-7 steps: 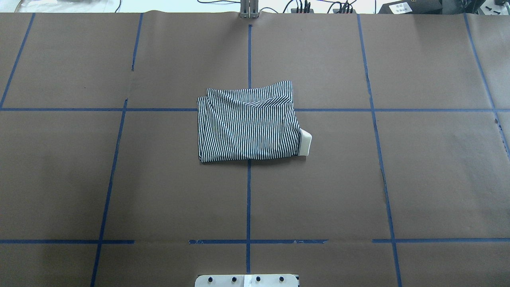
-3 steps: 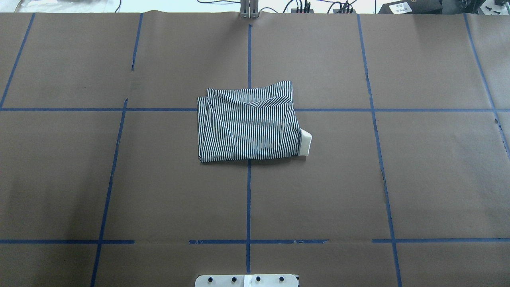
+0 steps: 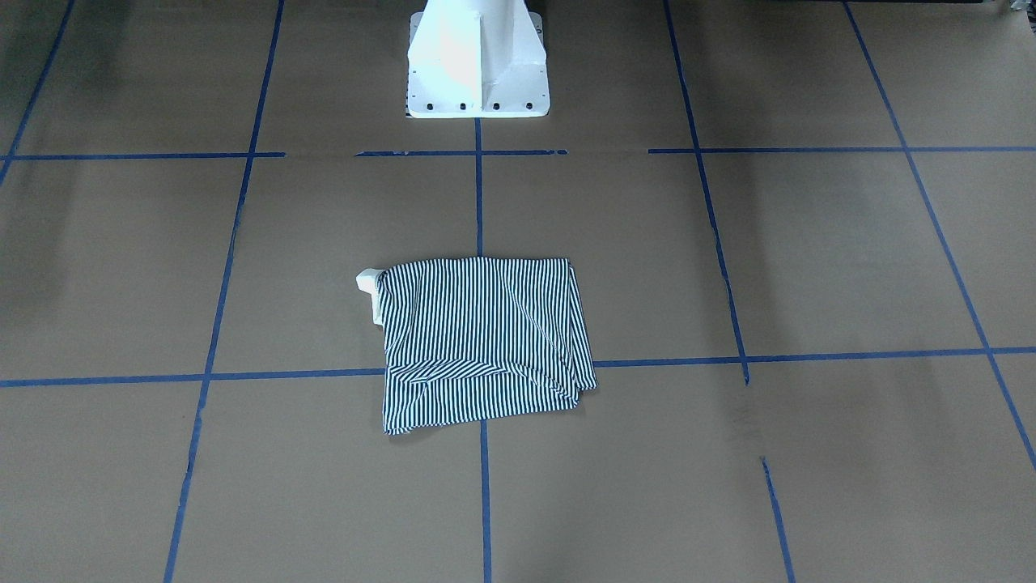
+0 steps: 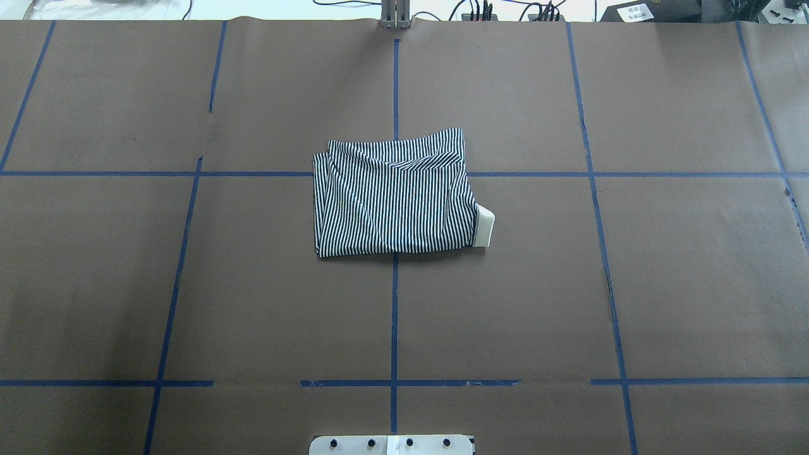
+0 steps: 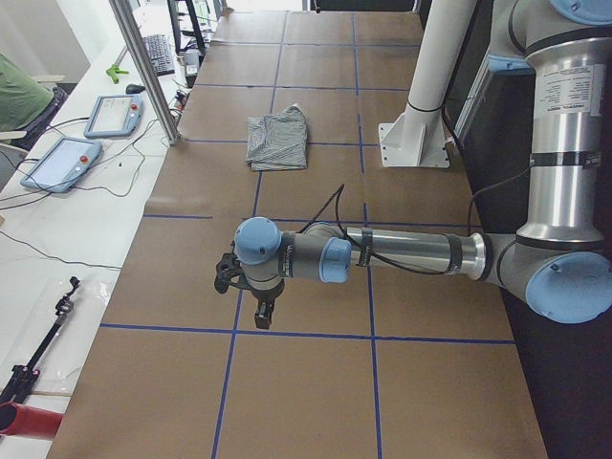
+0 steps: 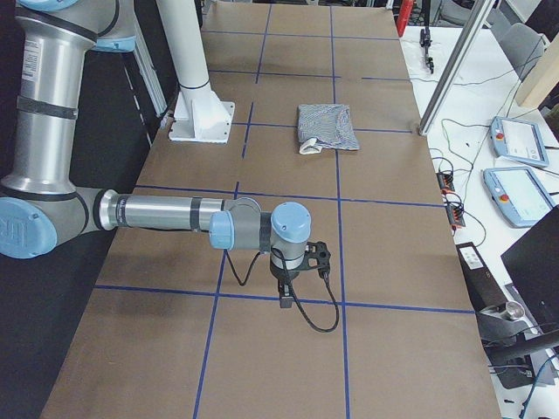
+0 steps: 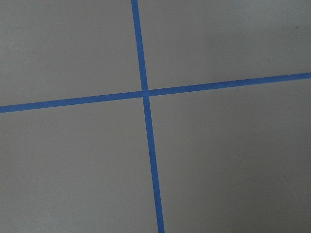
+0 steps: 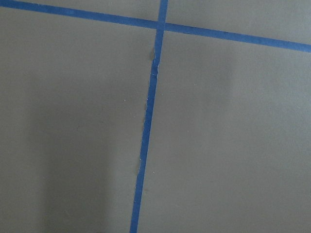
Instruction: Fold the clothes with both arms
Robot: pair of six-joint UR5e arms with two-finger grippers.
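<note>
The striped polo shirt [image 4: 393, 196] lies folded into a compact rectangle at the middle of the table, a cream collar corner [image 4: 485, 227] sticking out on its right. The same shirt [image 3: 481, 342] shows in the front view, and small and far as the shirt [image 5: 278, 140] and the shirt [image 6: 327, 127] in the two side views. My left gripper [image 5: 260, 311] hangs over the table's left end, far from the cloth. Over the right end hangs my right gripper [image 6: 286, 295]. Whether either is open or shut I cannot tell. Both wrist views show only brown paper and blue tape.
Brown paper with a blue tape grid [image 4: 394, 316] covers the table. The white pedestal base [image 3: 477, 61] stands at the robot's edge. Two teach pendants [image 5: 59, 163] and cables lie on the white bench beyond the far edge, beside a metal post [image 5: 148, 72].
</note>
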